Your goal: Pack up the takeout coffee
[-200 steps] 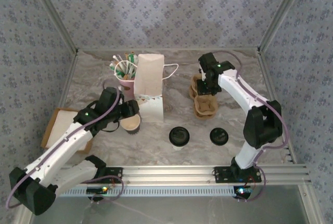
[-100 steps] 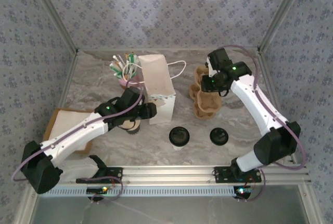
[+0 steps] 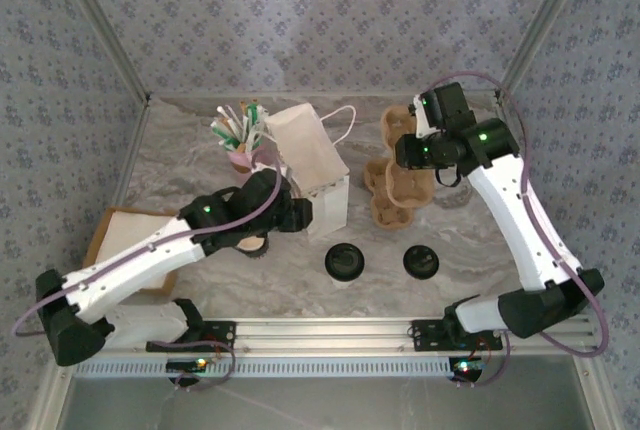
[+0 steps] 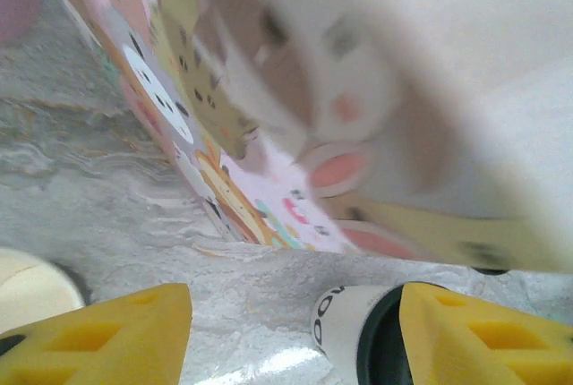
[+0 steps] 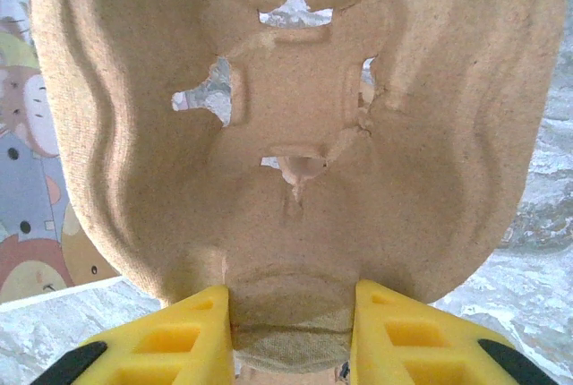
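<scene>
Overhead, paper bag point(image 3: 315, 160) tilted, up close, right jaws pinching cup carrier point(image 5: 295, 134) rim, left jaws apart, empty.

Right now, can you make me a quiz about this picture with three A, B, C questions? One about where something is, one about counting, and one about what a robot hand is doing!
1. Where does the pink cup of sticks stand?
A. Just left of the paper bag
B. Inside the bag
C. Tipped over beside the arms' bases

2. How many cups with black lids can you count from above?
A. One
B. Two
C. Four

3. What is the right gripper doing?
A. Hanging open over a lid
B. Pulling the bag's handle
C. Pinching the edge of the cardboard cup carrier

Answers:
1. A: the top view shows it upright at the bag's left side.
2. A: only a loose lid lies to the right of that cup.
3. C: the wrist view shows both yellow fingers squeezing the carrier's rim.
</scene>
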Motion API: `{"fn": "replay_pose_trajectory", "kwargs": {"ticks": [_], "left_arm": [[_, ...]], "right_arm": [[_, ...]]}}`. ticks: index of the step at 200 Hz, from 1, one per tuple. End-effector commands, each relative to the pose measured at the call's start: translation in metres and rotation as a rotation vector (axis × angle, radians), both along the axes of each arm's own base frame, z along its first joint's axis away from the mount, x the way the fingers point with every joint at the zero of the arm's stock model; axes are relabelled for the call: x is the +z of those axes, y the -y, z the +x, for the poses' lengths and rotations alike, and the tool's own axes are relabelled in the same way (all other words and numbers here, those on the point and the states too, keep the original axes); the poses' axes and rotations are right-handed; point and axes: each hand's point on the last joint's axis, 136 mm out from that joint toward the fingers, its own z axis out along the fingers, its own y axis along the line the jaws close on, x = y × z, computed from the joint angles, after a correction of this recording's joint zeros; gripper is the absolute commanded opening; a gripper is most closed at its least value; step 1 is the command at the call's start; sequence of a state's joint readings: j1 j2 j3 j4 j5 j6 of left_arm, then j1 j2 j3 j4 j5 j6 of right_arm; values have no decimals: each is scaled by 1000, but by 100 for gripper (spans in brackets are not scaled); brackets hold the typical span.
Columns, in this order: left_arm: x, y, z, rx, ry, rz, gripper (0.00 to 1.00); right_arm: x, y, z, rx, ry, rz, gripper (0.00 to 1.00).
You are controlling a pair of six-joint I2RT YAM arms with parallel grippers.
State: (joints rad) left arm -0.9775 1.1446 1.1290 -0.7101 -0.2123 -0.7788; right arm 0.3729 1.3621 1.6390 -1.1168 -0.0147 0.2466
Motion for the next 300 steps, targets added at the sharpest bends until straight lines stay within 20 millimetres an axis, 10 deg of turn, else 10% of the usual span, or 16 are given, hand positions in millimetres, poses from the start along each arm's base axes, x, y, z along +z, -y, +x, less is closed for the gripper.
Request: {"fn": "replay_pose_trajectory", "kwargs": {"ticks": [1, 38, 68, 163, 217, 300], "left_arm": [[33, -30, -9, 28, 72, 120, 63], [81, -21, -11, -76, 146, 128, 63], [110, 24, -1, -258, 181, 170, 69], [64, 87, 24, -580, -60, 372, 70], [37, 104, 18, -644, -143, 384, 33], [47, 121, -2, -670, -126, 366, 18]], "right_arm": [[15, 8, -11, -12, 13, 7, 33], [22, 10, -15, -8, 24, 32, 34], [26, 14, -17, -9, 30, 50, 34], [18, 25, -24, -35, 21, 109, 34], [19, 26, -24, -37, 25, 125, 34], [20, 28, -24, -46, 29, 136, 34]]}}
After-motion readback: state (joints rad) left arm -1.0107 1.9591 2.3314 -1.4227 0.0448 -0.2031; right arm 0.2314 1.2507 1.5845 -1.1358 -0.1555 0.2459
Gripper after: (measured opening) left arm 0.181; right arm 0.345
